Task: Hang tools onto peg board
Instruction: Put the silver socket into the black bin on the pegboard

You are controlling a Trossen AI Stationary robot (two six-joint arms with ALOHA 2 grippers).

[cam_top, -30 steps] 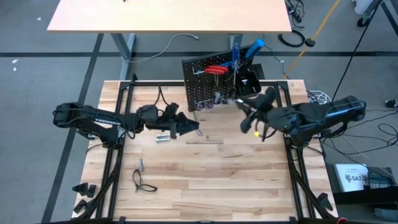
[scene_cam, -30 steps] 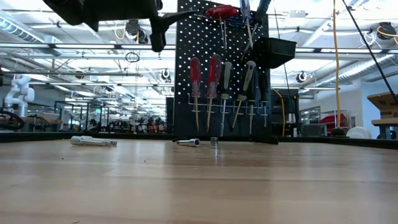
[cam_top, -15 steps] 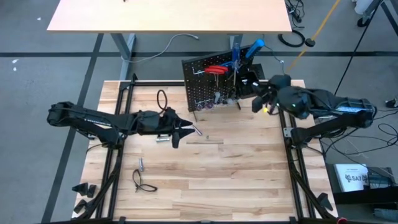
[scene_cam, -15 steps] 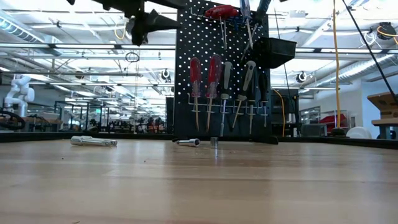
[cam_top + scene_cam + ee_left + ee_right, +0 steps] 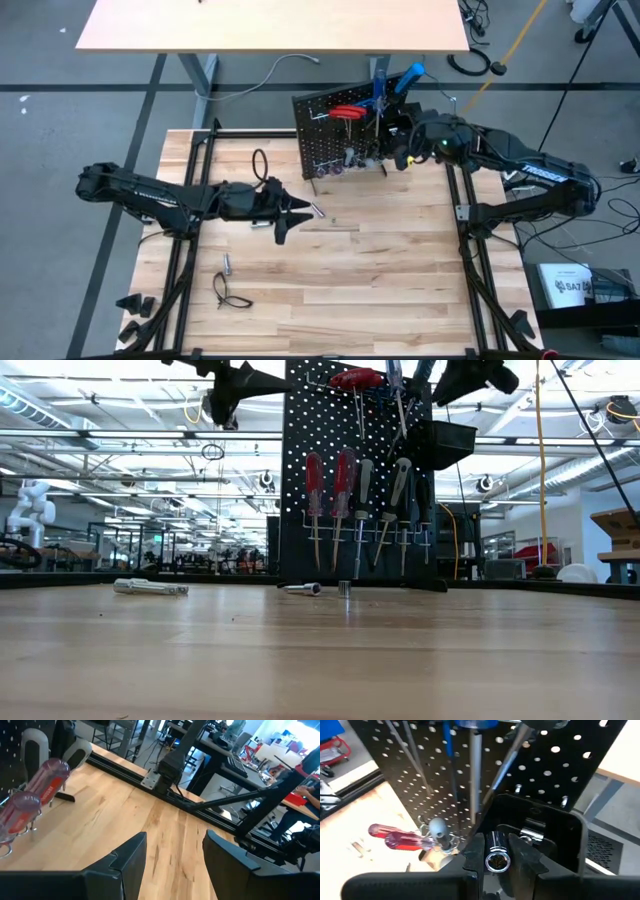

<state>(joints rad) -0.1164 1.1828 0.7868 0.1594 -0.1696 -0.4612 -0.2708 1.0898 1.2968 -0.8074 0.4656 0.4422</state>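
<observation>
The black peg board [image 5: 335,140] stands at the table's far edge, also in the low view [image 5: 355,510]. Red-handled [image 5: 315,480] and grey-handled screwdrivers hang on its silver rail, and a small black bin [image 5: 545,827] hangs at its right. My right gripper [image 5: 496,851], high beside the board [image 5: 405,152], is shut on a silver socket bit [image 5: 496,861] just above the bin. My left gripper [image 5: 290,215] is open and empty above the table's middle left [image 5: 175,855]. Silver bits [image 5: 150,587] [image 5: 303,589] lie on the tabletop. My right gripper pinches the silver socket bit's round sides [image 5: 490,860] between its two fingers [image 5: 475,852]. The bit's hollow end faces the wrist camera. It is lifted clear, over the black bin's open top, in front of the peg board.
A black cable loop [image 5: 232,298] and a small silver piece [image 5: 226,263] lie near the left front. A thin strip [image 5: 330,228] of the wooden top is darker mid-table. Black frame rails [image 5: 190,200] run along both table sides. Bare wood spans the front half [image 5: 360,300].
My right gripper has gone from just in front of the peg board toward the far edge and down, ending above the black bin. My left gripper has shifted a little toward the near edge.
</observation>
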